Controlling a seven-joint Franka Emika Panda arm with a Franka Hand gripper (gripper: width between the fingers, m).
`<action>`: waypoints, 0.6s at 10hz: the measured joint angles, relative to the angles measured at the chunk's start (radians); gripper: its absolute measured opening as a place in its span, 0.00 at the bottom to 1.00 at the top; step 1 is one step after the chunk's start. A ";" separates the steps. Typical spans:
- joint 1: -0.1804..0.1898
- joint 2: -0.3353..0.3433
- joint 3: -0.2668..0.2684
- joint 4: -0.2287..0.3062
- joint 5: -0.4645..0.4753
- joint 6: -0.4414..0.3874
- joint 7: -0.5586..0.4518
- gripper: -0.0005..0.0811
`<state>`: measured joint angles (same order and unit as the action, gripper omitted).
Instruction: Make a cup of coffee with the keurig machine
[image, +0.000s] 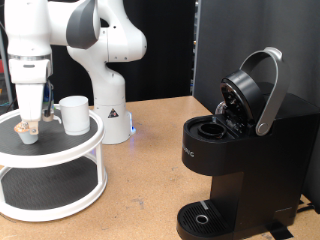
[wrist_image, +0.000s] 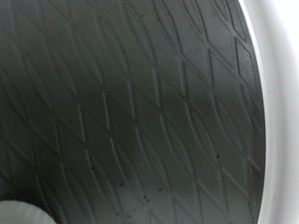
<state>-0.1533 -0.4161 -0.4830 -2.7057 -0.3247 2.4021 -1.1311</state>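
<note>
The keurig machine (image: 240, 150) stands at the exterior view's right, black, with its grey-handled lid (image: 262, 85) raised and the pod chamber (image: 212, 128) exposed. The cup (image: 73, 114), a white mug, sits on the top shelf of a round white two-tier stand (image: 60, 150) at the left. Beside the mug lies a small white pod with a brown top (image: 27, 132). My gripper (image: 33, 118) hangs straight down with its fingers around that pod, to the left of the mug. The wrist view shows no fingers, only the shelf's dark mat (wrist_image: 121, 103), its white rim (wrist_image: 276, 103) and a white edge (wrist_image: 23, 213) in one corner.
The arm's white base (image: 108, 110) stands behind the stand. A round drip tray (image: 203, 217) sits at the machine's foot. A black panel (image: 240, 40) rises behind the machine. The wooden tabletop (image: 145, 190) lies between stand and machine.
</note>
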 joint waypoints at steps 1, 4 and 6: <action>0.000 0.000 0.000 0.000 0.000 0.000 0.000 0.98; -0.001 0.000 0.000 0.000 -0.004 0.000 0.000 0.99; -0.009 -0.005 0.004 -0.005 -0.037 -0.023 -0.010 1.00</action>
<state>-0.1623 -0.4207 -0.4790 -2.7107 -0.3618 2.3794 -1.1408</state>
